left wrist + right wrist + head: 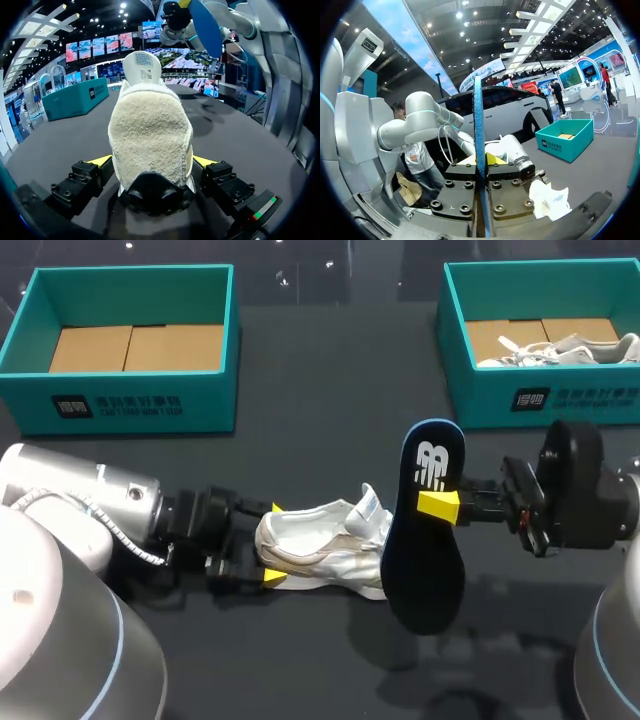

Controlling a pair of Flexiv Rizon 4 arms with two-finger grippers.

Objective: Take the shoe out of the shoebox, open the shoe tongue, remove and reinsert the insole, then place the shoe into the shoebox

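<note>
- Presently, a white lace-up sneaker (325, 550) stands upright on the dark table (330, 390), long axis left to right, its heel clamped from both sides by the left gripper (273, 543).
- At its toe end, the right gripper (440, 506) pinches a dark blue insole (425, 570), long axis crosswise to the shoe's, white logo at the far end.

Stamped in white near the upper end of the dark insole (425, 560), at three o'clock on the table: a logo mark. Printed in black on the front walls of the left shoebox (120, 405), ten o'clock, and the right shoebox (570, 397), two o'clock: a square emblem and a line of characters, too small to read. On the raised tongue (142, 65) of the shoe (150, 135): a small label, illegible.
</note>
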